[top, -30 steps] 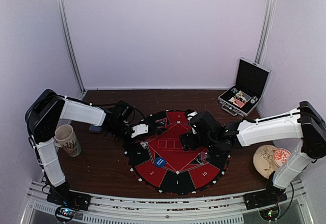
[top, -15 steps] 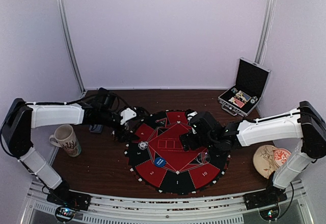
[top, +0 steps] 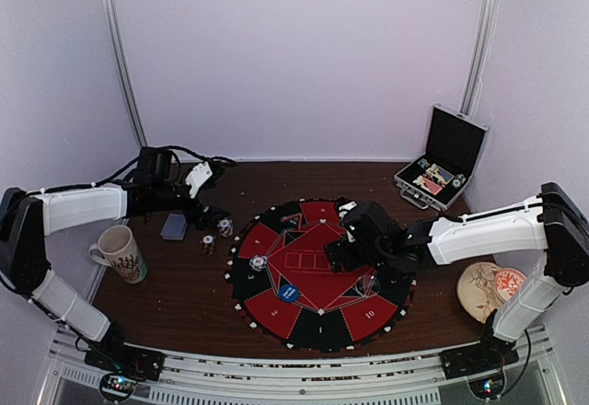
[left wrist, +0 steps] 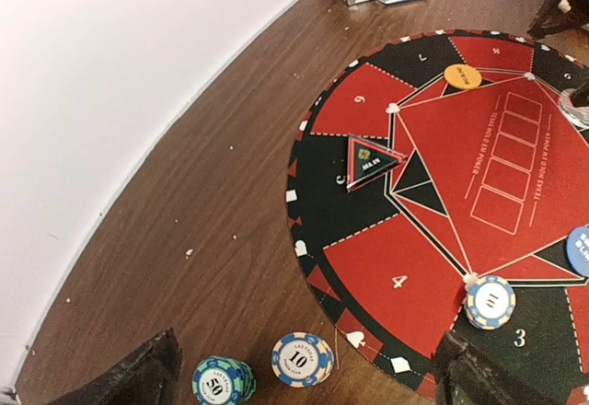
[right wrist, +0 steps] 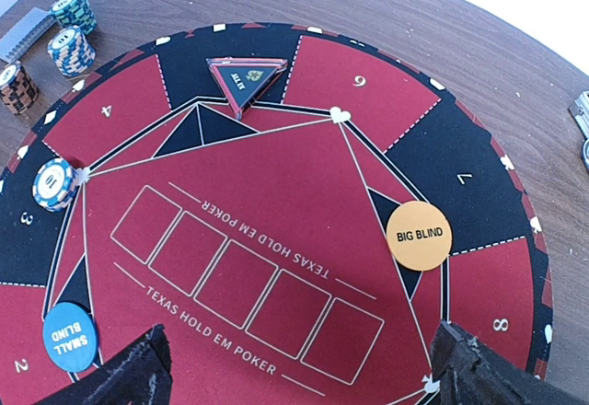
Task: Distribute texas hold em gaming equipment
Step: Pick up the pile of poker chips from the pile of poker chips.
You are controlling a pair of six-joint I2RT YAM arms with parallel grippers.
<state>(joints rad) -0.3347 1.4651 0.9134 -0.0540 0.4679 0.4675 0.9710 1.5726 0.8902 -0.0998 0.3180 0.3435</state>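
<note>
My left gripper [left wrist: 308, 339] stands with its jaws spread wide and holds nothing. It hangs over bare wood just off the left rim of the round red-and-black mat [left wrist: 368, 267]. My right gripper [right wrist: 302, 329], equally wide and empty, hangs above the mat's centre.

Chips: three stacks off the mat, namely a teal stack [right wrist: 74, 11], a blue-and-white stack [right wrist: 71, 49] and a dark stack [right wrist: 17, 86]. There is also one short stack [right wrist: 53, 184] on the mat, at the inner corner between segments 3 and 4.

Cards: one grey-blue deck [top: 173, 227] on the wood, just beside the stacks.

Buttons: two, an orange disc [right wrist: 419, 236] by segment 7 and a blue disc [right wrist: 69, 336] by segment 2.

One triangular marker [right wrist: 246, 78] lies on a black segment, its tip at a side of the red pentagon.

Edges: the stacks sit near the mat's rim, and a band of brown tabletop [left wrist: 212, 193] separates that rim from the white wall. One mug [top: 120, 251] stands near the left edge and one open case [top: 446, 161] at the far right corner
</note>
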